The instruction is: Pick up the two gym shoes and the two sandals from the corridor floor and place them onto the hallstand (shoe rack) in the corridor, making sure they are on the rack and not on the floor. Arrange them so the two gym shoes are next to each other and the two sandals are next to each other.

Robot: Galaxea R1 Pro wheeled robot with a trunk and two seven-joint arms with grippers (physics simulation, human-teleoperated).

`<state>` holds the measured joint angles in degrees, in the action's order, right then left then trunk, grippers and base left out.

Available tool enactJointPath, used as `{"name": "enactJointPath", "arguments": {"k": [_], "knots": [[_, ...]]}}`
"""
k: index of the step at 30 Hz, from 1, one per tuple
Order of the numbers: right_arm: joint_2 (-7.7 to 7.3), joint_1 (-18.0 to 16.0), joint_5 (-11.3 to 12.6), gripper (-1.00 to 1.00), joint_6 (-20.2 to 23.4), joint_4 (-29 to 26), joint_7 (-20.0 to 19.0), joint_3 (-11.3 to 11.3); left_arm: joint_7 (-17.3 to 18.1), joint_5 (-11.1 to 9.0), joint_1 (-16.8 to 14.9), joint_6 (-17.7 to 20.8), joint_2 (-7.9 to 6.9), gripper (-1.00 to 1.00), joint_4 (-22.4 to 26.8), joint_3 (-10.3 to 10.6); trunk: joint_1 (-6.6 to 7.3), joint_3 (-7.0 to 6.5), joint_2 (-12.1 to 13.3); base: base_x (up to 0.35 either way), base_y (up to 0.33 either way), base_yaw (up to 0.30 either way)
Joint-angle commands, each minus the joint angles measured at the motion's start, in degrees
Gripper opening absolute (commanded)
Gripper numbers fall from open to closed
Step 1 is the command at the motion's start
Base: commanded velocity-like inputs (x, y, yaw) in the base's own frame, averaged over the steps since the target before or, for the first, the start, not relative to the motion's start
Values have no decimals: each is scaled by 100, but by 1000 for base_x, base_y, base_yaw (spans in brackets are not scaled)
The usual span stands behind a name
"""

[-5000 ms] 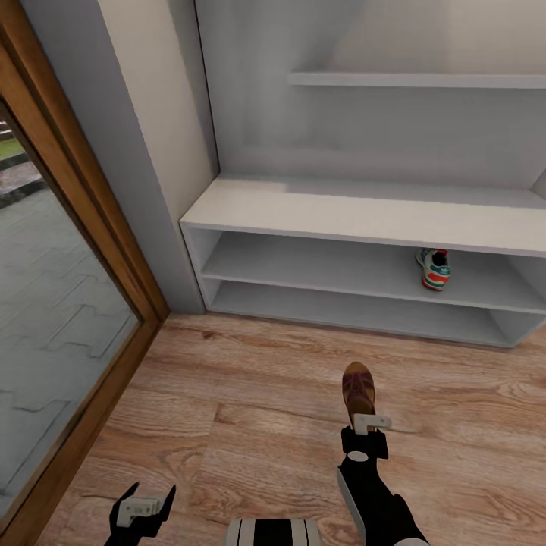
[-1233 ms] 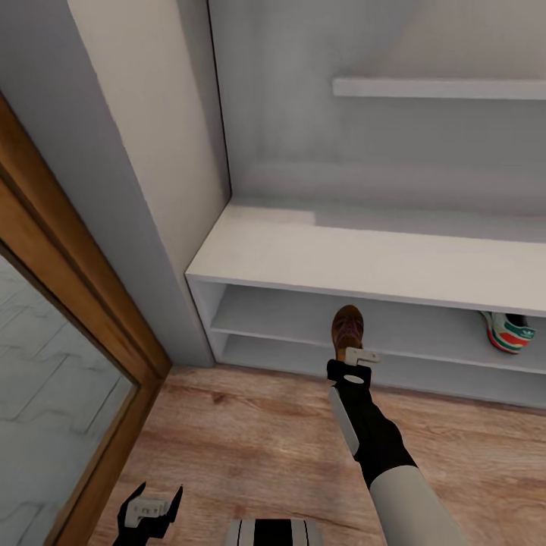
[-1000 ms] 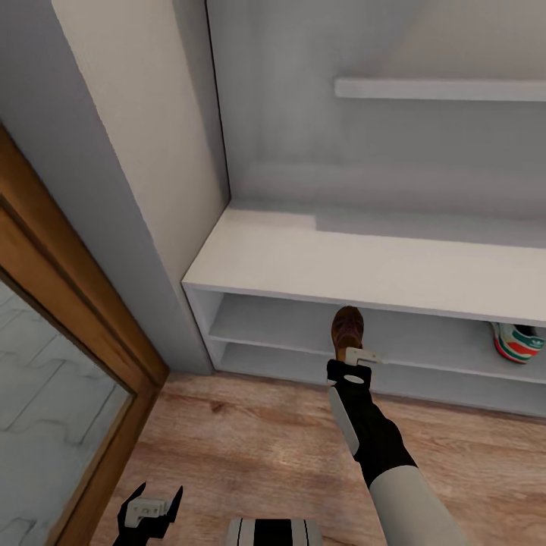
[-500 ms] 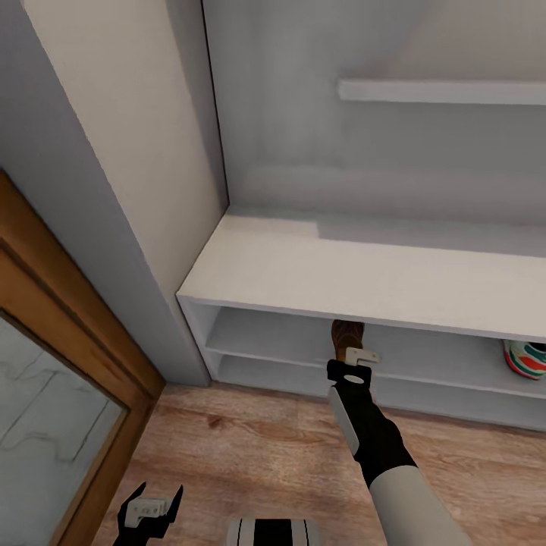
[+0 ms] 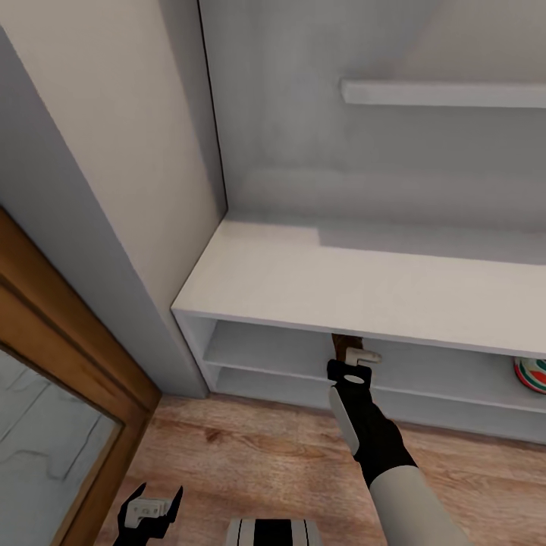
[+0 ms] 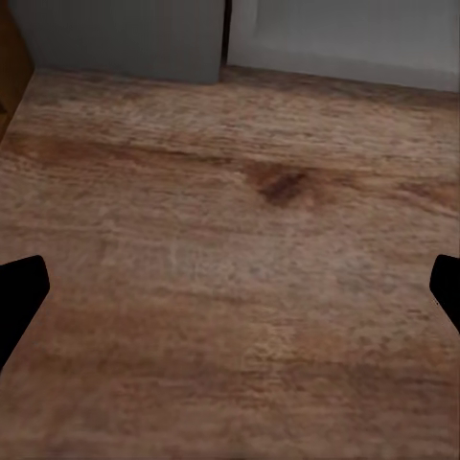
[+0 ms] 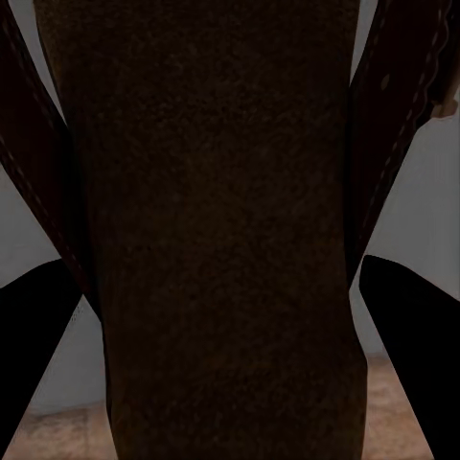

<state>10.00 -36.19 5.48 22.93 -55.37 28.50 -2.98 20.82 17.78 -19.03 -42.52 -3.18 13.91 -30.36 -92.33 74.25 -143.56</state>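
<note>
Nearest me, low over the wooden floor (image 5: 250, 447), the left gripper (image 5: 149, 510) hangs with its two black fingers spread wide and nothing between them; seen from its own wrist camera, the fingertips (image 6: 19, 297) sit at either edge with bare planks (image 6: 240, 240) beneath. It is well short of the shoe rack (image 5: 318, 280), out in front of the rack's left end and near the wooden door frame (image 5: 68, 349).

Further on, the right arm reaches straight toward the rack. The right gripper (image 5: 351, 362) is clamped on a brown sandal (image 5: 346, 343), which it holds at the front edge of the rack's upper open shelf, tucked just under the lip of the wide bench top so that most of it is hidden. Up close from that wrist, the sandal (image 7: 216, 230) is a dark brown sole with straps on both sides, the black fingers (image 7: 38, 355) pressed against it.

Along the same shelf, well to the right of the sandal, a white gym shoe (image 5: 531, 371) with green and red-orange markings rests on the shelf, half cut off by the picture's edge.

Beyond, on the rack's grey back panel, a floating shelf (image 5: 444, 94) sits high above the bench.
</note>
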Motion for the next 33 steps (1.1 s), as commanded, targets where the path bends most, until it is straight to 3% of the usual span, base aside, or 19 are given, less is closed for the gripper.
{"name": "enactJointPath", "arguments": {"k": [1, 12, 32, 33], "knots": [[0, -3, 59, -100, 10, -6, 42, -10, 28, 42, -4, -19, 2, 100, -2, -49, 1, 4, -2, 39, 0, 0], [0, -3, 59, -100, 10, -3, 42, 5, 28, 43, -4, -19, 2, 100, -2, -49, 1, 4, -2, 133, 0, 0], [0, -1, 51, -100, 10, -16, 42, 16, 28, 42, -4, -20, 1, 100, -1, -49, 1, 4, -2, 32, 0, 0], [0, -2, 51, 100, 10, -16, 42, 16, 28, 42, -4, -20, 1, 100, 0, -49, 1, 4, -2, 1, 0, 0]]}}
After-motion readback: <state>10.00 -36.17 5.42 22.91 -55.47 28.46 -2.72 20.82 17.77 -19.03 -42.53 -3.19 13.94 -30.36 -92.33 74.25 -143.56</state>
